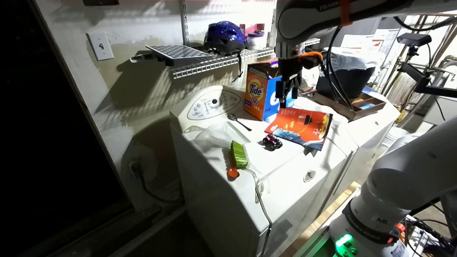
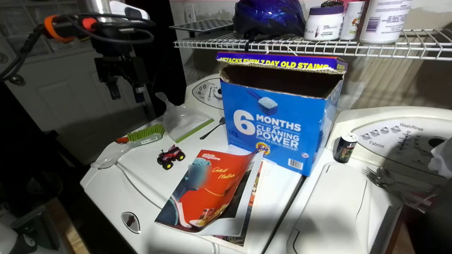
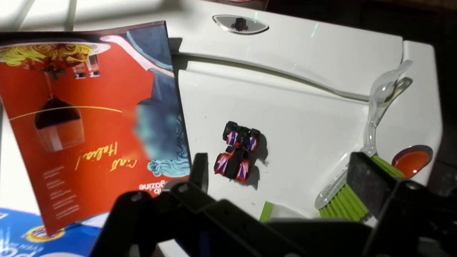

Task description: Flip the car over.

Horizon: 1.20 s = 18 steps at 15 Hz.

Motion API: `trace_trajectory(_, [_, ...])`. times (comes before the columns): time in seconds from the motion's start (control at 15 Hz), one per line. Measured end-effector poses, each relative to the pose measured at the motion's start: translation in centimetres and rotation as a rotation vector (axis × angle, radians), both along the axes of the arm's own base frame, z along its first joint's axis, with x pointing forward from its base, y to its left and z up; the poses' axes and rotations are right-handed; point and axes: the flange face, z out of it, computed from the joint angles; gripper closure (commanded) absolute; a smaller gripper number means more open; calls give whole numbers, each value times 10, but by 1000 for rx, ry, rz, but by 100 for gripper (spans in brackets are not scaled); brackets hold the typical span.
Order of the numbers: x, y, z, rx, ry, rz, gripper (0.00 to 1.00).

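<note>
The car is a small black and red toy quad with yellow wheel hubs. It stands upright on its wheels on the white washer lid, in both exterior views [image 1: 272, 142] [image 2: 171, 156]. In the wrist view the car [image 3: 236, 153] shows from above, nearer the left finger. My gripper [image 3: 285, 173] is open, with a wide gap and nothing between its fingers. In both exterior views the gripper [image 1: 288, 97] [image 2: 127, 93] hangs in the air well above the washer top, apart from the car.
An orange-red magazine [image 2: 215, 183] lies beside the car. A tall Tide box [image 2: 275, 120] stands behind it. A green brush [image 1: 239, 155], a clear dustpan [image 2: 183, 121] and a dark spoon [image 1: 239, 122] lie nearby. A wire shelf [image 1: 221, 62] with a blue helmet [image 1: 225, 37] is above.
</note>
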Motion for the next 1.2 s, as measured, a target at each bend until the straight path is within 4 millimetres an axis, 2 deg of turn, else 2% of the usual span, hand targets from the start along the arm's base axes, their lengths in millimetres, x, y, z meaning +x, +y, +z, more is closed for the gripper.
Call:
trace_trajectory(0.2, [17, -13, -45, 49, 116, -1, 0])
trace_trajectory(0.47, [41, -15, -88, 33, 212, -83, 0])
trace_trajectory(0.87, [60, -19, -128, -38, 237, -282, 0])
trace_trajectory(1.2, [66, -25, -160, -52, 268, -324, 0])
